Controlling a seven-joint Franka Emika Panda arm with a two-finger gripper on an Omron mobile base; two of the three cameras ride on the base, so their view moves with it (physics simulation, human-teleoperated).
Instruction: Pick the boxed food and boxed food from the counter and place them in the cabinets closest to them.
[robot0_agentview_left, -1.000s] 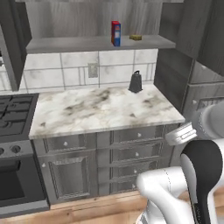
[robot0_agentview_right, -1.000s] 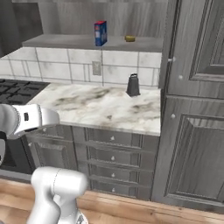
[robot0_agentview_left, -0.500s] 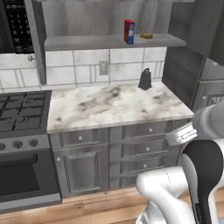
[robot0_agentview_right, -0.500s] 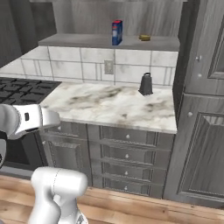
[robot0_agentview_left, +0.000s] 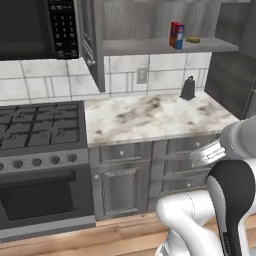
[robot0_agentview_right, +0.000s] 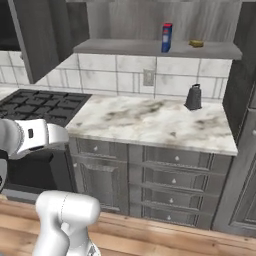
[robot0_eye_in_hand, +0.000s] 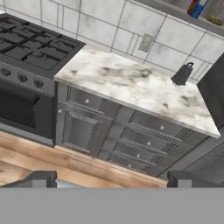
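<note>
Standing upright on the plain grey shelf board of the open dark grey wood-grain wall cabinet is the slim red carton of boxed food with blue and yellow print, up at about one o'clock in the left base view. Just beside it, toward three o'clock, lies a small flat yellowish-tan thing, too small to tell what it is. From the right base camera the same pair sits at one o'clock on that shelf.

Below, the white marble-look table with grey-brown veins carries a dark grey cone-shaped grater with a loop handle, set back near the tiled wall at its three o'clock end. To the nine o'clock side of the table sits the black gas stove with its oven beneath.

Down low, well away from the table, the hand has its two dark tips spread wide apart, nothing between them, wooden floor beneath.
</note>
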